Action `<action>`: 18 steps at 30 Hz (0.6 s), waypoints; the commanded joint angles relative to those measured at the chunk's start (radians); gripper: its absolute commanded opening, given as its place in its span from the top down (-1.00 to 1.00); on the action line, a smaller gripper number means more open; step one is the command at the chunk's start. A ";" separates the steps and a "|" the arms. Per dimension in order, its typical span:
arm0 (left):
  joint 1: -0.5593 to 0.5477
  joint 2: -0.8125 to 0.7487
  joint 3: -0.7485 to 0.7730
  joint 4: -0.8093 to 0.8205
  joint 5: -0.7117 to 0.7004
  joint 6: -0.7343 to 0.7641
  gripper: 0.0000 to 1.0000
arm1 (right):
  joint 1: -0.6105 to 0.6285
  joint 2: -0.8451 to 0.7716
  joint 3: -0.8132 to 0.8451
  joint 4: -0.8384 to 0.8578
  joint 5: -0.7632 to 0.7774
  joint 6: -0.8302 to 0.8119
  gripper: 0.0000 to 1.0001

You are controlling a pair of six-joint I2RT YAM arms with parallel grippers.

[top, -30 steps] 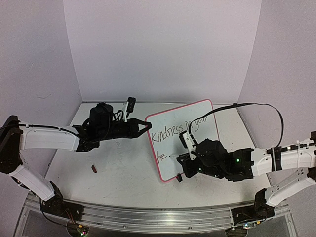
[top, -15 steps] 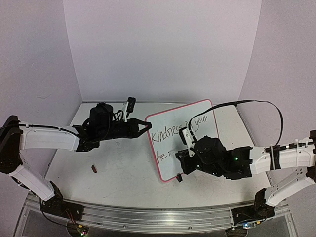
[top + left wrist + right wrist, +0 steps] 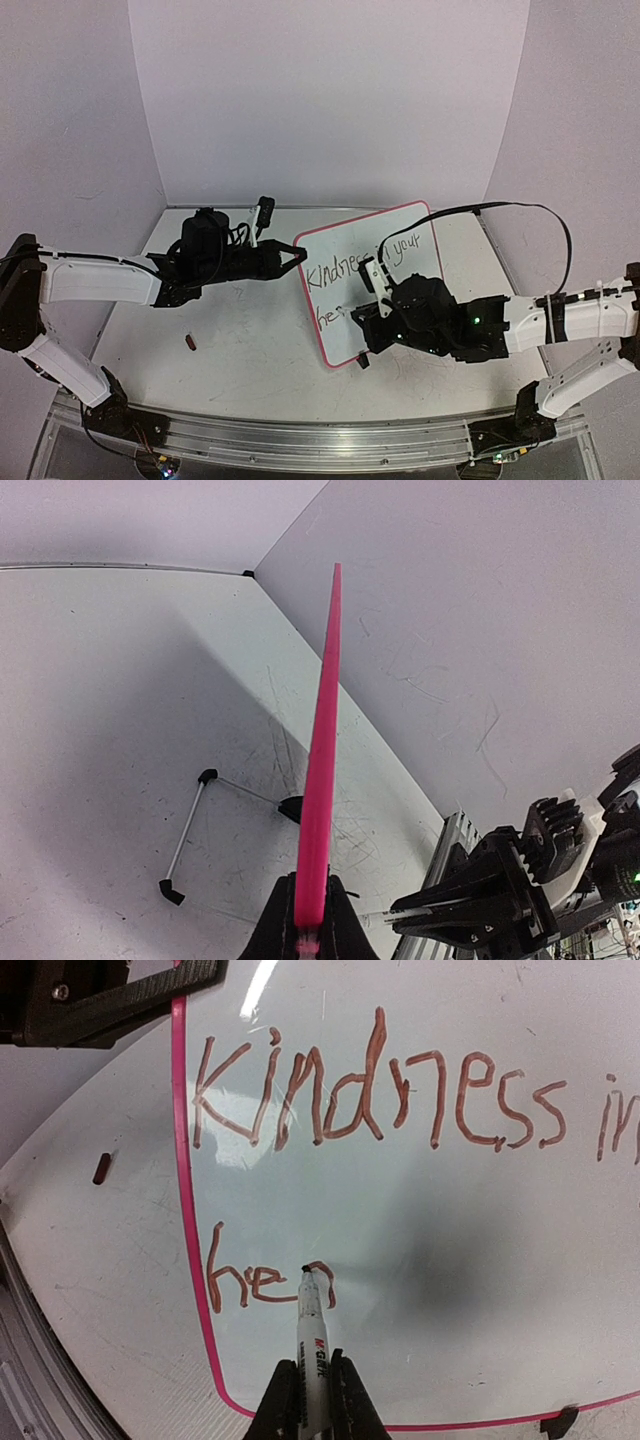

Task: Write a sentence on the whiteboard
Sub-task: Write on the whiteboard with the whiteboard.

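Marker [image 3: 313, 1335] tip on whiteboard [image 3: 450, 1220]; left hand [image 3: 300, 256] at its left corner

- Scuffed white table [image 3: 250, 330], walls behind and at both sides.
- Small dark-red piece [image 3: 191, 342] lies alone, left of centre.
- Whiteboard [image 3: 335, 340] rests right of centre, black foot [image 3: 362, 360] at its near corner.
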 commanded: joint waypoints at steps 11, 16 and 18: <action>-0.018 0.030 0.002 -0.052 0.005 0.007 1.00 | -0.002 -0.033 -0.046 -0.031 -0.018 0.019 1.00; -0.018 0.035 0.006 -0.052 0.008 0.005 1.00 | -0.004 -0.032 -0.022 -0.033 0.033 0.016 1.00; -0.018 0.036 0.009 -0.052 0.009 0.005 1.00 | -0.006 -0.026 -0.010 -0.026 0.050 0.017 1.00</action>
